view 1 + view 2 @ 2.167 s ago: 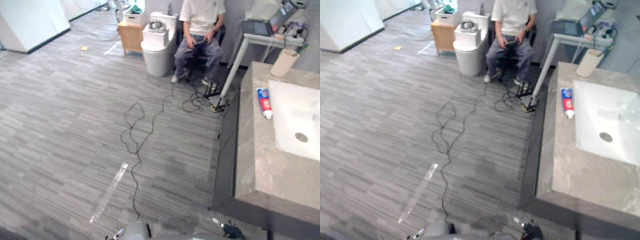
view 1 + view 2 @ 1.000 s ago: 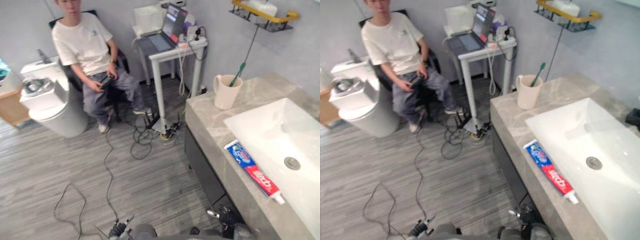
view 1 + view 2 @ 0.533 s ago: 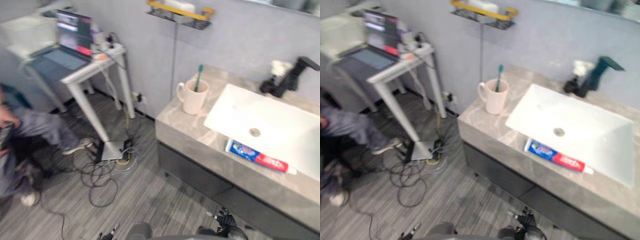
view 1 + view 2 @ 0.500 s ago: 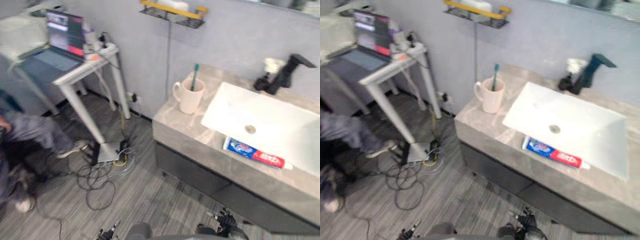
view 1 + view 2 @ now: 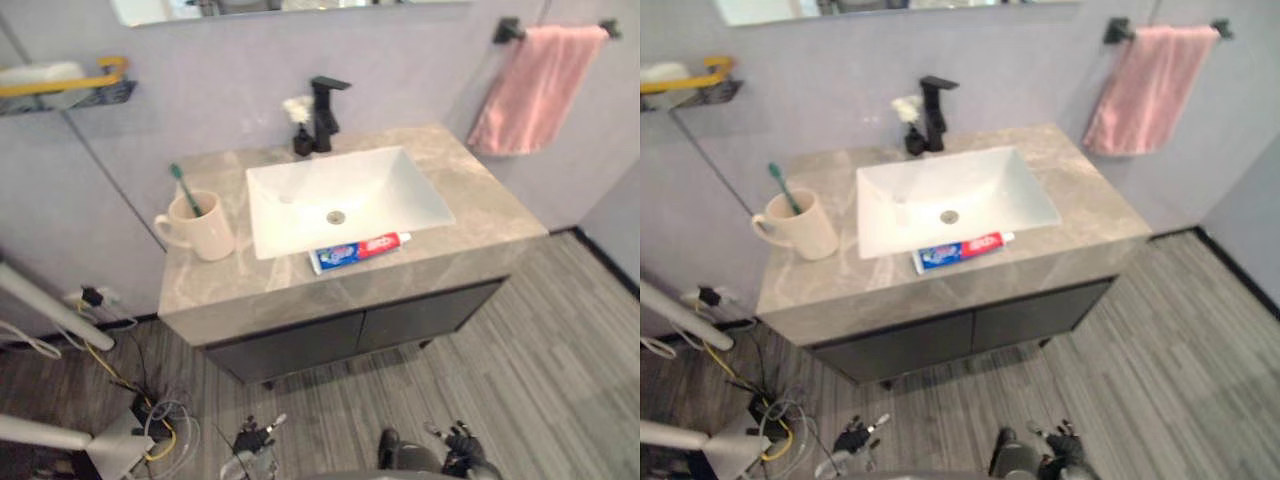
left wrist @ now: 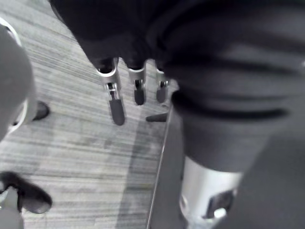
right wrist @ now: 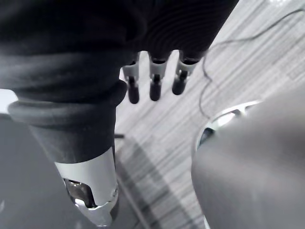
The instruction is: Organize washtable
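The washtable (image 5: 470,190) is a grey marble counter with a white sink (image 5: 340,195) and a black faucet (image 5: 322,112) at the back. A cream mug (image 5: 203,228) holding a green toothbrush (image 5: 182,187) stands at the counter's left. A blue and red toothpaste tube (image 5: 358,250) lies along the sink's front rim. My left hand (image 5: 250,437) and right hand (image 5: 462,445) hang low over the floor, well in front of the cabinet. In the wrist views the left hand's fingers (image 6: 114,95) and the right hand's fingers (image 7: 152,86) are straight and hold nothing.
A pink towel (image 5: 535,85) hangs on a black rail to the right of the counter. A yellow wall shelf (image 5: 60,85) sits at the left. White table legs (image 5: 40,310) and floor cables (image 5: 150,420) are at the lower left. Dark cabinet doors (image 5: 350,335) face me.
The whole picture has swung round, so the camera moved: the washtable is now centred and seen from the front, and the laptop has left the view. Both hands stay low.
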